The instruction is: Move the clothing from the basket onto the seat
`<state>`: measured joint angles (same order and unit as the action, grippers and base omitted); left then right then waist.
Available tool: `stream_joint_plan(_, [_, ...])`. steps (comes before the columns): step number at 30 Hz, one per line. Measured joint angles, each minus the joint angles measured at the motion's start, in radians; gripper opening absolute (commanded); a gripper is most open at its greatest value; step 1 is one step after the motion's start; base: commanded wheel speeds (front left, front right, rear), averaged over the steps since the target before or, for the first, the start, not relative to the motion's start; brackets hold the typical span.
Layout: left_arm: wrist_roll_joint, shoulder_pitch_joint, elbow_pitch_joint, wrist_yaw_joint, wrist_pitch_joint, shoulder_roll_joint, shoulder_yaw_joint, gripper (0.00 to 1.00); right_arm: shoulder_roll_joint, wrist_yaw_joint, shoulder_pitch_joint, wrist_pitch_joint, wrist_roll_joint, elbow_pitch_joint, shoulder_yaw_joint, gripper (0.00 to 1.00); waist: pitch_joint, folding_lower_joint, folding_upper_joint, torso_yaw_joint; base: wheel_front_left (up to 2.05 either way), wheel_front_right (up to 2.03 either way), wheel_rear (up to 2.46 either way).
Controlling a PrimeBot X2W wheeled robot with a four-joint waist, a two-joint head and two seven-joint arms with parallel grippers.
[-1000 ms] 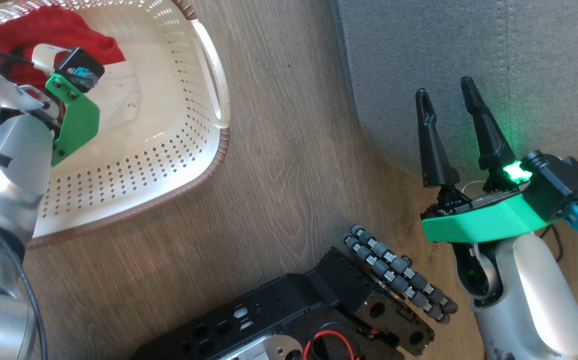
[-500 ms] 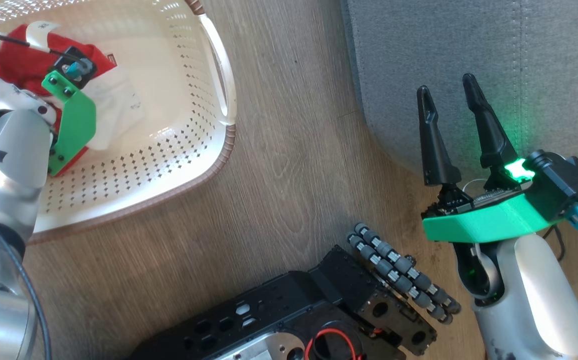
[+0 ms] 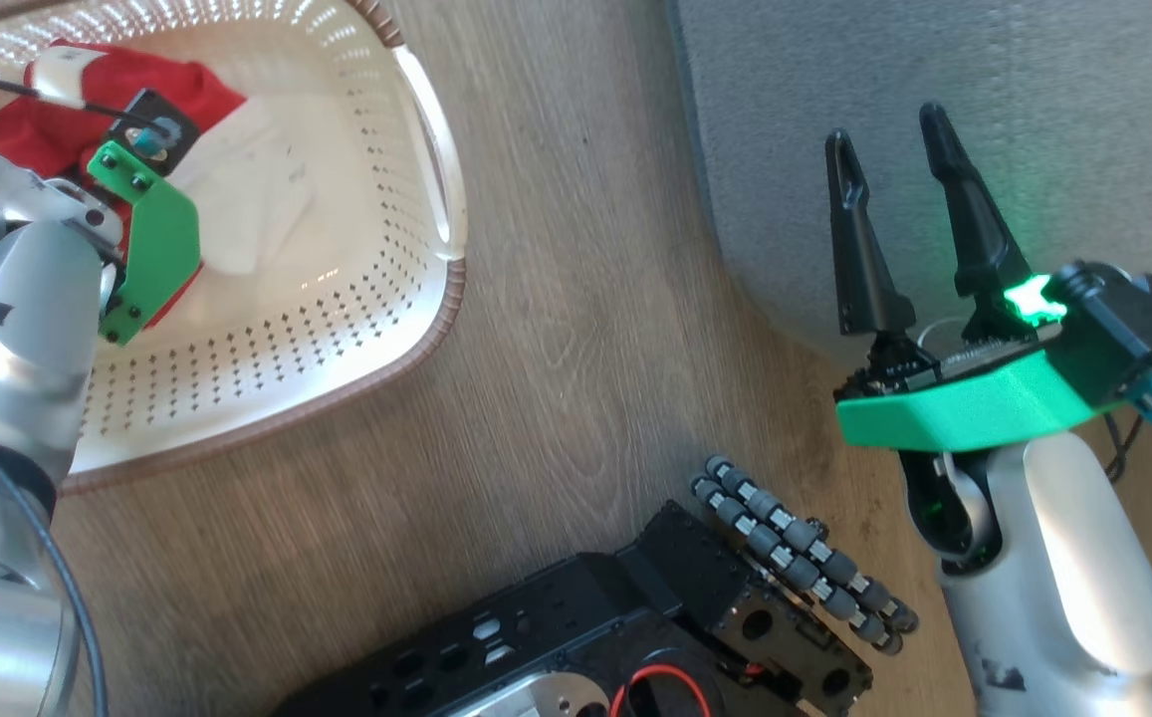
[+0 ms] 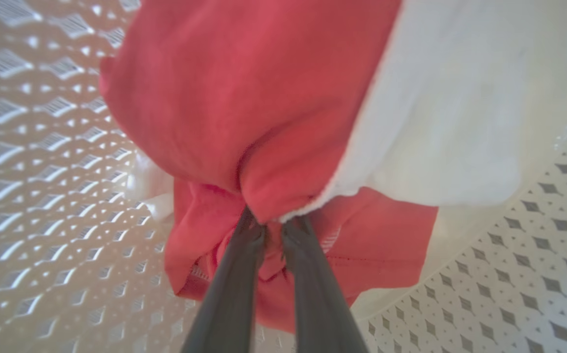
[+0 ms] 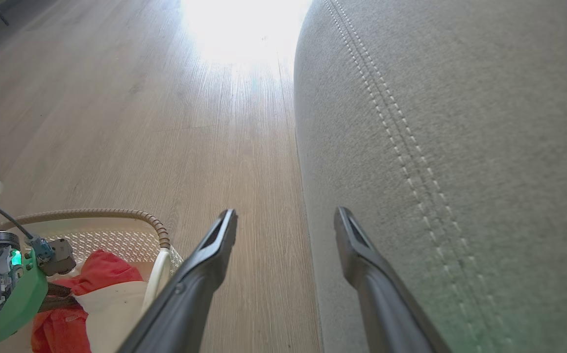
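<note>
Clothing [image 4: 244, 122]: soft red fabric, creased and bunched, with a broad white panel along one side; inside the basket, upper left of the head view.
Basket [image 3: 337, 329]: cream plastic, rounded rectangle; walls pierced with rows of small diamond holes; brown woven-look rim; slim loop handle on the side towards the seat.
Seat [image 3: 1034, 100]: grey woven upholstery, rounded corner, double line of pale stitching; upper right of the head view, apart from the basket.
Floor [image 3: 576, 329]: pale brown wood-grain planks.
Left pincer [image 4: 273, 228]: dark tapered fingers drawn together, clamped on a fold of the red fabric, bottom centre of the left wrist view.
Right pincer [image 3: 885, 121]: long dark fingers spread apart, tips against the grey of the seat, right of the head view.
Writing: small dark marks on the white patch in the basket, too small to read.
</note>
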<state>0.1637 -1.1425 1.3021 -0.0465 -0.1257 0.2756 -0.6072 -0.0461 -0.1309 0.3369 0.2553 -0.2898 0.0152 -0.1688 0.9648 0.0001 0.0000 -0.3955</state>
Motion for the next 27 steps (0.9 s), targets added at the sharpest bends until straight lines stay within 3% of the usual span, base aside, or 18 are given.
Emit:
stream_joint_plan(3, [-0.051, 0.01, -0.003, 0.03, 0.078, -0.002, 0.039, 0.0, 0.0, 0.0, 0.024, 0.0, 0.0, -0.016, -0.003, 1.0, -0.026, -0.0001, 0.0, -0.006, 0.0, 0.0, 0.0])
stream_joint_plan(7, [-0.077, 0.038, -0.004, 0.037, 0.142, -0.035, 0.056, 0.0, 0.0, 0.0, 0.028, 0.0, 0.02, -0.035, 0.008, 1.0, -0.064, 0.0, 0.0, -0.001, 0.0, 0.0, 0.0])
stream_joint_plan(11, [-0.098, 0.082, -0.005, 0.041, 0.221, -0.089, 0.057, 0.0, 0.0, 0.0, 0.027, 0.0, 0.055, -0.052, 0.029, 1.0, -0.137, -0.0001, 0.0, 0.026, 0.0, 0.0, 0.0])
stream_joint_plan(20, [-0.166, 0.182, -0.026, 0.072, 0.364, -0.145, 0.089, 0.0, 0.0, 0.0, -0.01, 0.0, 0.124, -0.083, 0.056, 1.0, -0.337, -0.0001, 0.0001, 0.103, 0.0, 0.0, 0.0])
stream_joint_plan(23, [-0.197, 0.232, -0.075, 0.079, 0.373, -0.156, 0.099, 0.0, 0.0, 0.0, -0.045, 0.0, 0.137, -0.09, 0.067, 1.0, -0.407, -0.0002, 0.0001, 0.13, 0.0, 0.0, 0.0])
stream_joint_plan(27, [-0.227, 0.312, -0.261, 0.098, 0.374, -0.154, 0.125, 0.0, -0.001, 0.0, -0.074, 0.0, 0.147, -0.102, 0.069, 1.0, -0.494, -0.0002, 0.0001, 0.165, 0.0, 0.0, 0.0])
